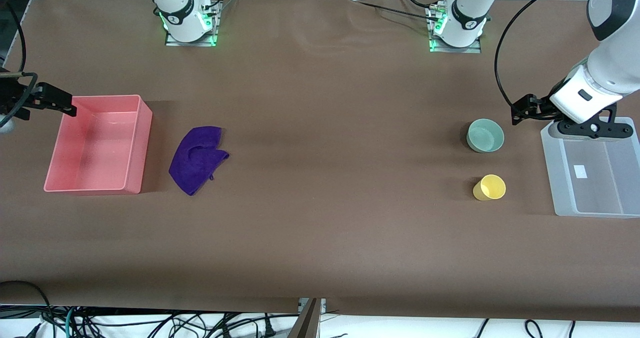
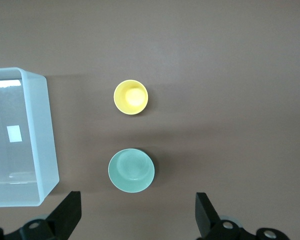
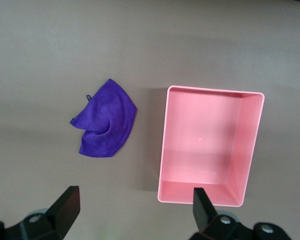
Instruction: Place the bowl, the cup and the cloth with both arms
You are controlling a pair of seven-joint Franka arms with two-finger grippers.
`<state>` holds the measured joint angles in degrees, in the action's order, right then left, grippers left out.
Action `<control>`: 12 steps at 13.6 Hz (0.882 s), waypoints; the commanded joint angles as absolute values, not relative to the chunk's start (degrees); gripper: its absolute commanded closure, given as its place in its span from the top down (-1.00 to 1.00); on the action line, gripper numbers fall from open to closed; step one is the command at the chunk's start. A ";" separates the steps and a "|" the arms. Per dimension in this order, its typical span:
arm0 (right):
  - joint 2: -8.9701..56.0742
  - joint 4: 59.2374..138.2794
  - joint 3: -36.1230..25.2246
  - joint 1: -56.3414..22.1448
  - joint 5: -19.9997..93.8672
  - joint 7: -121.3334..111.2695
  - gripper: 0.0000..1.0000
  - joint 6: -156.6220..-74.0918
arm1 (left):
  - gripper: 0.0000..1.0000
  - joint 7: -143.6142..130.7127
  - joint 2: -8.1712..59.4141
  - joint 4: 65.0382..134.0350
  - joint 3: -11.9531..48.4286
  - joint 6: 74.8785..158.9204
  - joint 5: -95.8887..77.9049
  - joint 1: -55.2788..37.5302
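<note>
Both grippers spread empty: left gripper [image 1: 520,113] hangs over the table just beside the bowl [image 1: 485,135], cup [image 1: 489,187] nearer the camera; right gripper [image 1: 62,105] over the pink bin [image 1: 135,150], cloth [image 1: 196,158] alongside.

brown table [image 1: 320,228], cloth [image 1: 196,159], bowl [image 1: 485,135], cup [image 1: 489,187], bins [image 1: 98,145]

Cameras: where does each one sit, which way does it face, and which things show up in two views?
Front view: high across the table, facing both bases; left gripper by the clear bin, right gripper at the pink bin.
Left wrist view: looks down on bowl, cup; open fingers show.
Right wrist view: looks down on cloth; open fingers show.
Shared with front: all five.
</note>
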<state>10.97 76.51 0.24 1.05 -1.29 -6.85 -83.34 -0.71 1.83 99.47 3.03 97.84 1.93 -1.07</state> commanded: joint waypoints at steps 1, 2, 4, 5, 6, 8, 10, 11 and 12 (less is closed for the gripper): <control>11.34 75.41 0.26 0.97 -2.02 -7.47 1.00 -82.88 | 1.00 -0.18 1.14 100.28 2.64 97.29 0.88 -1.50; 11.34 75.50 0.26 0.97 -2.02 -7.47 1.00 -82.79 | 1.00 -0.18 1.40 100.28 2.64 97.29 0.97 -1.58; 11.34 75.50 0.26 0.97 -2.02 -7.21 1.00 -82.97 | 1.00 -0.18 1.49 100.37 2.64 97.29 0.97 -1.41; 11.34 75.50 0.26 0.97 -2.11 -7.12 1.00 -82.97 | 1.00 -0.09 1.58 100.63 2.55 97.21 0.97 -1.32; 11.34 75.59 0.26 1.14 -2.02 -7.29 1.00 -82.97 | 1.00 0.61 2.10 100.98 2.55 96.16 1.05 -1.06; 11.34 75.67 0.26 0.97 -2.20 -7.12 1.00 -82.97 | 1.00 5.95 3.51 100.98 2.37 93.43 1.05 0.08; 11.34 75.85 0.26 0.97 -2.63 -6.86 1.00 -82.62 | 1.00 12.96 5.52 101.51 2.37 93.08 1.05 3.68; 11.25 76.20 0.35 0.97 -2.64 -6.77 1.00 -82.70 | 1.00 17.88 6.84 102.73 2.37 93.77 1.05 4.65; 10.90 76.81 0.35 1.05 -2.55 -6.77 1.00 -82.53 | 1.00 20.80 7.90 103.79 2.37 94.82 1.23 5.53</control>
<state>11.16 76.56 0.21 1.06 -1.77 -6.85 -83.32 14.03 5.82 102.44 2.28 93.80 1.93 3.68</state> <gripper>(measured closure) 0.000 0.000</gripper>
